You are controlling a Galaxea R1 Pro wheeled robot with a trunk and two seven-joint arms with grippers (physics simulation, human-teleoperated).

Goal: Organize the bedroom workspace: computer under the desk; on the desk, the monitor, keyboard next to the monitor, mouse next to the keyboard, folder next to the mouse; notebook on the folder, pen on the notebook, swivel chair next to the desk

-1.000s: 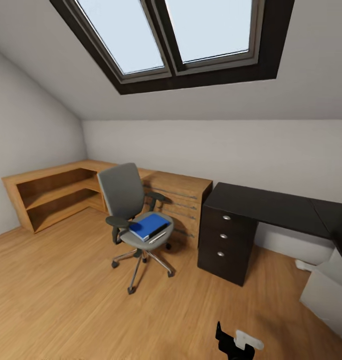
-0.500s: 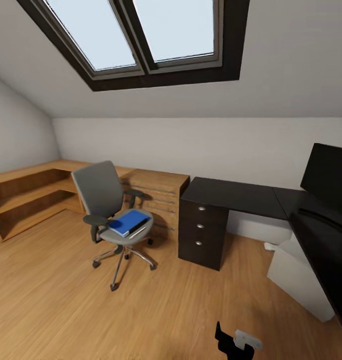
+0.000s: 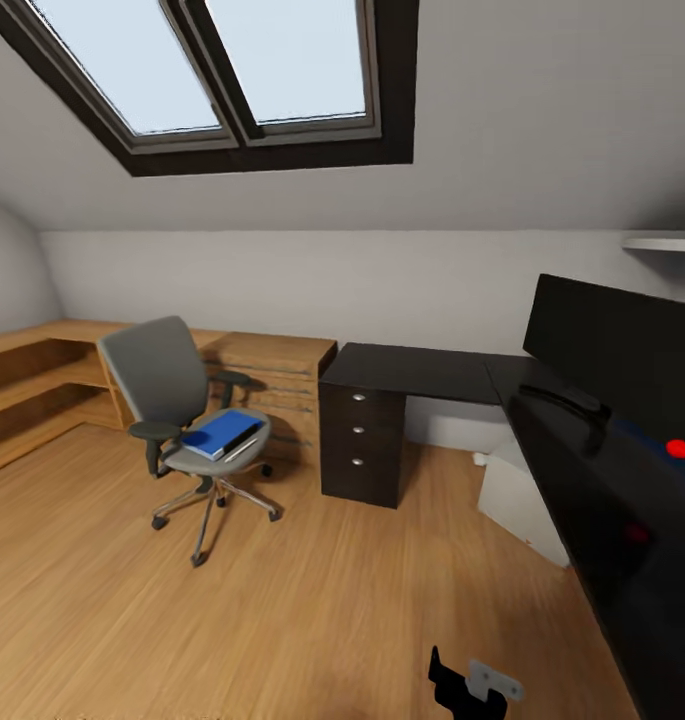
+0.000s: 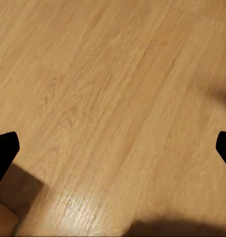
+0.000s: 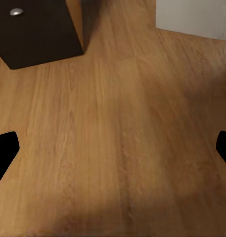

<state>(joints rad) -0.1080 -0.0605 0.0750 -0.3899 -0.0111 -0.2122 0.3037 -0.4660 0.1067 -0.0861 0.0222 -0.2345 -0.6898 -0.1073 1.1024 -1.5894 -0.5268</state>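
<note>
The folder [image 3: 220,433] is seen on the swivel chair [image 3: 182,420] seat, far left-forward; left gripper [image 4: 113,148] probably nearer. Both it and right gripper [image 5: 113,148] spread, empty, over wood floor [image 3: 282,600].

body | black angular arm part [image 3: 460,690] with a pale grey bracket; left fingertips [image 4: 5,150] matte black; right fingertips [image 5: 4,148] matte black

Both end effectors hang spread wide and empty: the left end effector [image 4: 113,148] and the right end effector [image 5: 113,148] each show dark fingertips [image 4: 5,148] at opposite frame edges.
</note>
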